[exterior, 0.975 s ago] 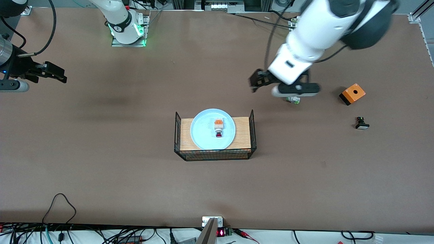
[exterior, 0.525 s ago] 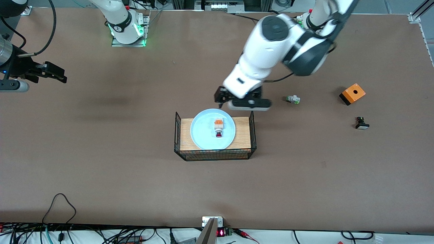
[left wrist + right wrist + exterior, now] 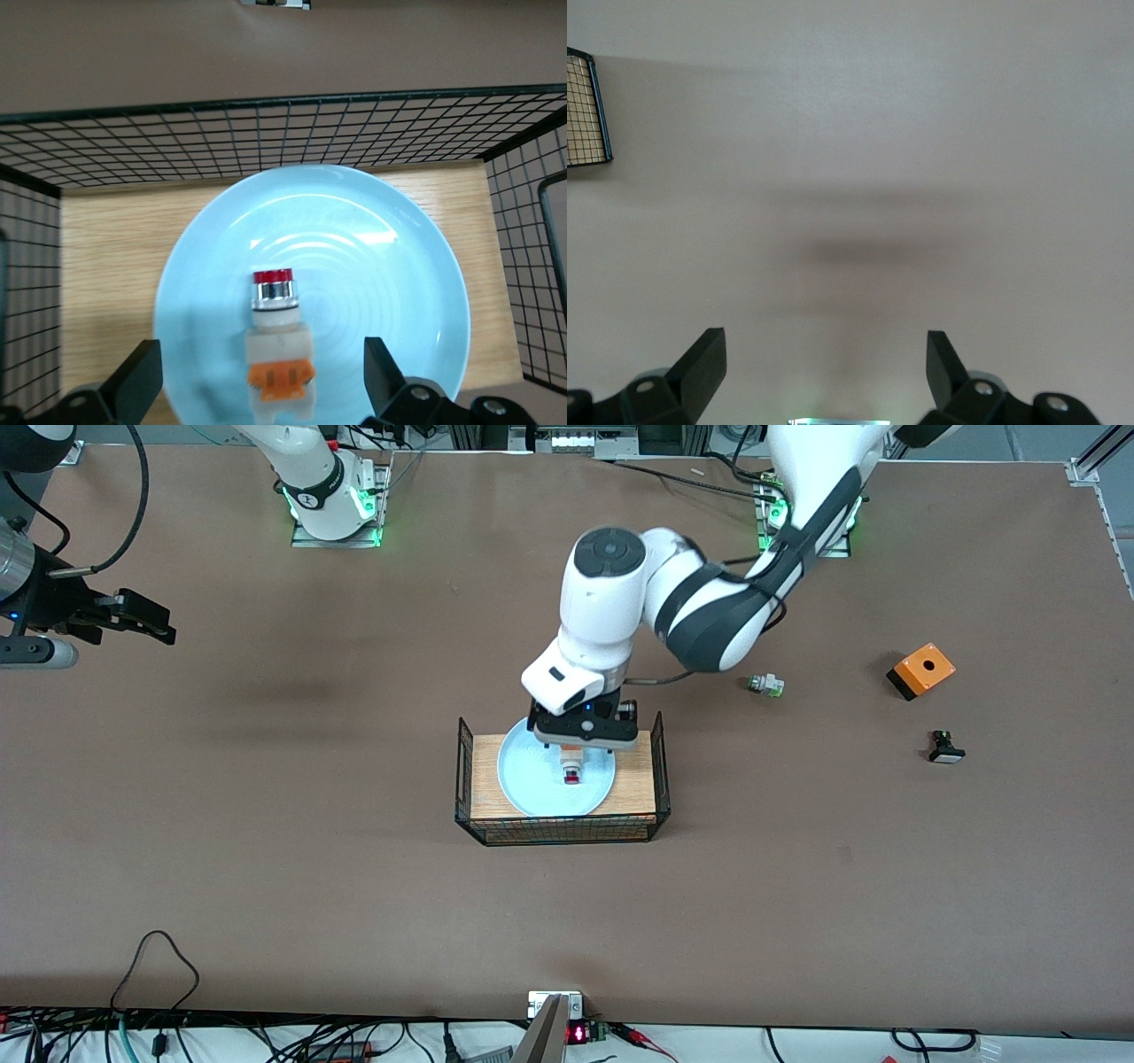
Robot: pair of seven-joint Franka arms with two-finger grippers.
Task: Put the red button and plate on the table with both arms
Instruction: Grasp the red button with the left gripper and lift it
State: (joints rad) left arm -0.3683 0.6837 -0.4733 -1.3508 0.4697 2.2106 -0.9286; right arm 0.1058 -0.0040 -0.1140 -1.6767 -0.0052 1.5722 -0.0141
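hovering left gripper (image 3: 257,390) over red button (image 3: 278,350), fingers spread wide. button lying on plate (image 3: 532,784) in wire basket (image 3: 657,779). right gripper (image 3: 824,376) waiting open above bare table (image 3: 266,886).

Glossy plate (image 3: 390,266) (matt table (image 3: 266,886))

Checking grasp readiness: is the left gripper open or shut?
Open. The left gripper hangs over the plate, fingers spread either side of the red button.

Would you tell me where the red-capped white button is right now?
The red-capped white button lies on the round pale blue plate in the wire basket, under the open left hand.
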